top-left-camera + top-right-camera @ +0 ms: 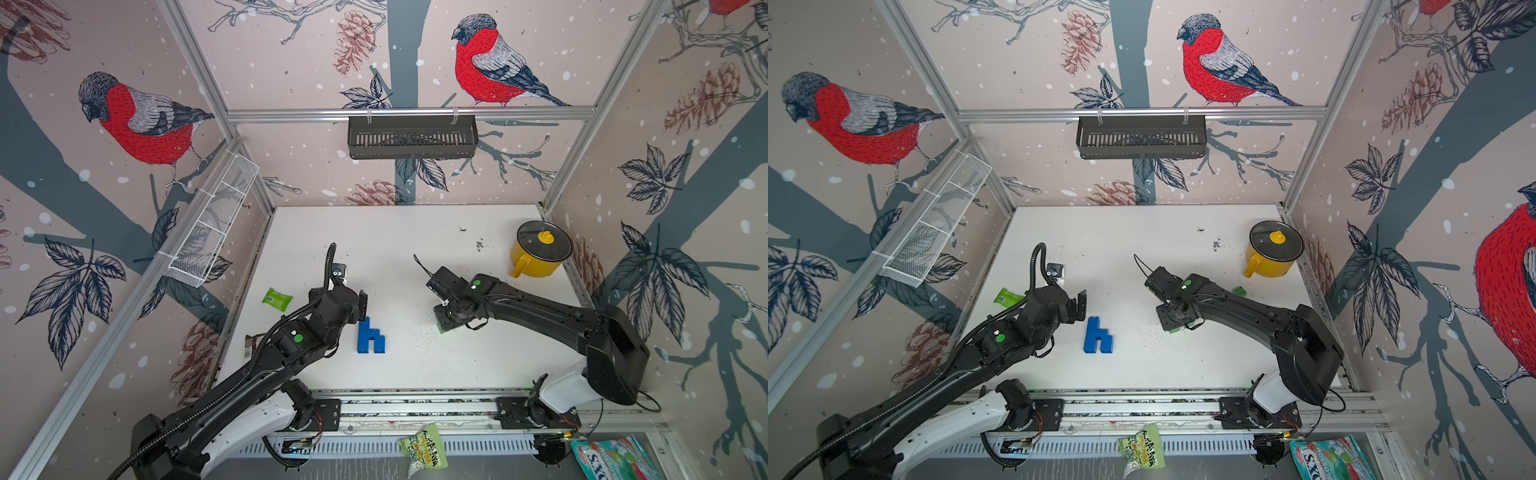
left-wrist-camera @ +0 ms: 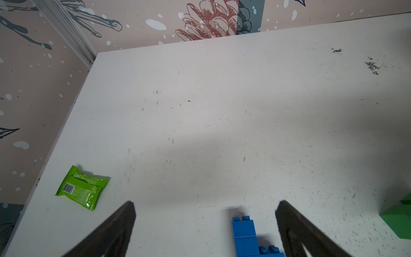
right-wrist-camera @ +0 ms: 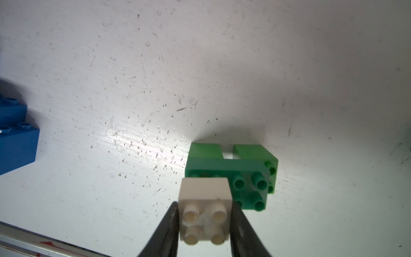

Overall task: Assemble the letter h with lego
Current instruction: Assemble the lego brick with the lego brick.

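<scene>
In both top views a blue lego h (image 1: 370, 337) lies flat on the white table (image 1: 415, 232), at lower centre of the frame, and it looks finished. The left pincer (image 1: 362, 305) hangs just up and left of the h's stem, its jaws wide apart and empty. At centre right the right pincer (image 1: 444, 325) points straight down, mostly hidden under its own wrist. An edge of the green bricks (image 1: 1175, 331) shows beneath it in a top view.

The left wrist view shows the open jaws high above the table, with the tip of the stem showing between them. A green packet (image 2: 82, 188) lies well apart from them.

In the right wrist view the jaws are clamped on a square white brick (image 3: 204, 213). The brick sits over one end of the green oblong that tops the stacked green bricks, but I cannot tell whether it is seated.

The main risk I see is an off-centre push. It could tip the small green stack or let the white brick twist in the grip. A sideways sweep by the left arm could knock the h askew.
</scene>
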Tool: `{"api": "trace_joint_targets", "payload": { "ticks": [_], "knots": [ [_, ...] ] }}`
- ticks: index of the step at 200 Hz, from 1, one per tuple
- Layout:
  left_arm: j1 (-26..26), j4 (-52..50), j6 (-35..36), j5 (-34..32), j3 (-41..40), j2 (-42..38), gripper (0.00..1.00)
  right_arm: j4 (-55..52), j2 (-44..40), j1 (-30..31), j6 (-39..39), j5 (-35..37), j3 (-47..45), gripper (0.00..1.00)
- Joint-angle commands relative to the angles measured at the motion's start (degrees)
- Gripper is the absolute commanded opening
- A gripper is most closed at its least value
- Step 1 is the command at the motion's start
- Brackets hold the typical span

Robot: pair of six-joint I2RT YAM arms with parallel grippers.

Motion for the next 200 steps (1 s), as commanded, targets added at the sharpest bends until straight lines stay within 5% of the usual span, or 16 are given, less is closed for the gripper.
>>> {"api": "trace_joint_targets", "payload": {
  "ticks": [1, 200],
  "knots": [
    [0.07, 0.62, 0.14, -1.08, -0.03, -0.14, 0.98, -1.04, 0.18, 0.17, 0.07, 0.93, 0.33, 0.37],
    [0.11, 0.82, 0.31, -0.78, -0.07, 0.05, 0.98, -4.62, 5.13, -0.71, -2.39, 0.37, 2.72, 0.29]
  ]
}}
